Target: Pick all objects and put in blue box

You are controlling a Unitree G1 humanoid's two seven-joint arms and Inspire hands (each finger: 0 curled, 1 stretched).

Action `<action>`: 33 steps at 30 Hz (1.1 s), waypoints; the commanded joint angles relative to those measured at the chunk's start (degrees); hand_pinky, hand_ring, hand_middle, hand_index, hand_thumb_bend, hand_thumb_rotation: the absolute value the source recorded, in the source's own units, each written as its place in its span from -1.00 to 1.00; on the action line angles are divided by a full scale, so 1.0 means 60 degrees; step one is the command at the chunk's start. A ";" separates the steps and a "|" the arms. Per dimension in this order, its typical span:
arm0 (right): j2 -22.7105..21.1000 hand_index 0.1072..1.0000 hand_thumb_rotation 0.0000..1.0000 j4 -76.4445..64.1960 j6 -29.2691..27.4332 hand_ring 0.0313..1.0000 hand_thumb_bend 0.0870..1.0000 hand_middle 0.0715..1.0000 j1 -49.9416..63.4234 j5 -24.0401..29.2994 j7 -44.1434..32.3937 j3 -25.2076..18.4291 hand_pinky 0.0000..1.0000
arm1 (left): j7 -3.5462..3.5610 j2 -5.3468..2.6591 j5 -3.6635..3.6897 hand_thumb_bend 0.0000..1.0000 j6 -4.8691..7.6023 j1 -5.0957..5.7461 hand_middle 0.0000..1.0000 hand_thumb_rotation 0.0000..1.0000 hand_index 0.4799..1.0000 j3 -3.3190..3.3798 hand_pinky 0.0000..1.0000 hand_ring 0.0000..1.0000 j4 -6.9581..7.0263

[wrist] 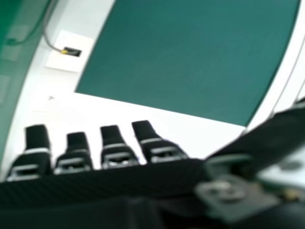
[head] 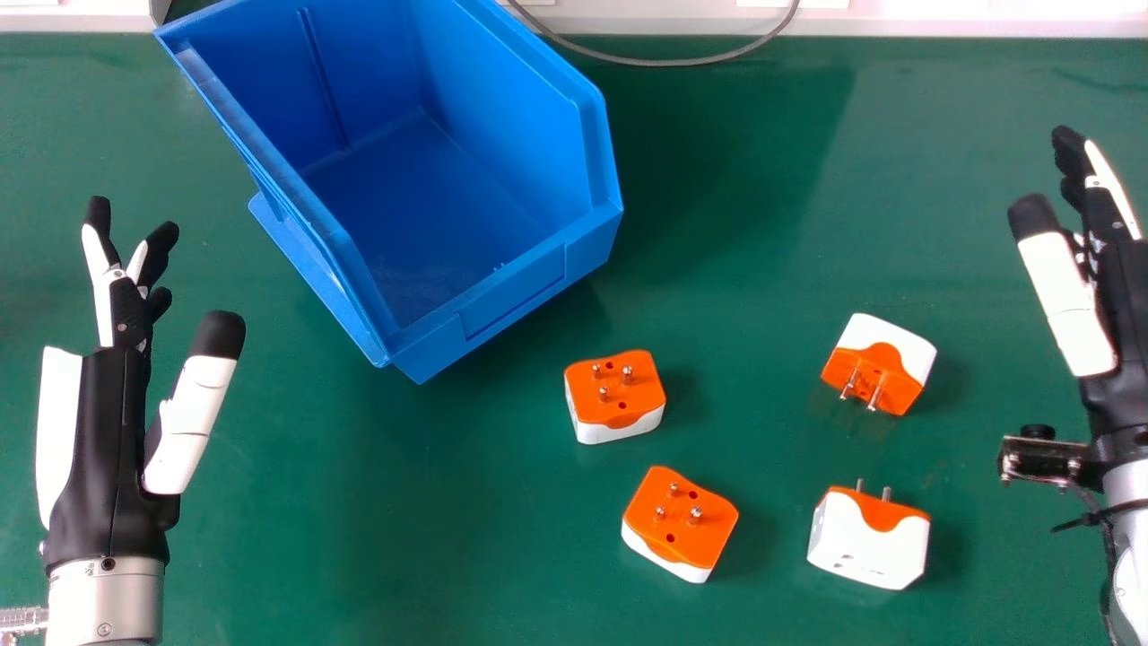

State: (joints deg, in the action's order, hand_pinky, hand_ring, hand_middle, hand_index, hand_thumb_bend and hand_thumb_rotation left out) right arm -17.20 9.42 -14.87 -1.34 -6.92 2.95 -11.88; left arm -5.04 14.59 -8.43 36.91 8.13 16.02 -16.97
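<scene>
The box (head: 502,117) looks like smooth plastic with a soft gloss, and the table (head: 430,538) is smooth too, sheened enough to mirror faintly; on it, the far left plug (head: 610,411), far right plug (head: 897,345), near left plug (head: 695,547) and near right plug (head: 865,543) look like hard, smooth plastic with shiny metal pins (head: 628,375). The left hand (head: 108,440) and right hand (head: 1126,287) pair matt black parts with smooth white plastic-looking shells, the right fingertips (wrist: 37,137) looking rubbery. The left forearm (head: 103,597) is satiny metal, the bracket (head: 1040,458) by the right wrist shinier metal, and the far cable (head: 659,63) has a smooth, plastic-looking jacket.
</scene>
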 commanded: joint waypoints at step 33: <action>-0.1582 0.84 0.74 -0.1501 0.1302 0.85 0.03 0.88 0.0373 -0.2312 -0.0546 0.0550 0.66 | -0.0185 -0.0248 0.0200 0.61 -0.0556 0.0117 0.87 1.00 0.78 -0.0272 0.76 0.87 0.0724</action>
State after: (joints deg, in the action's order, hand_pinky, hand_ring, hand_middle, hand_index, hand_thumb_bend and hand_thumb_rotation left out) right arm -24.75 2.19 -7.36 0.89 -19.79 0.09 -8.43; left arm -5.47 13.46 -6.92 33.47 8.62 14.49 -13.71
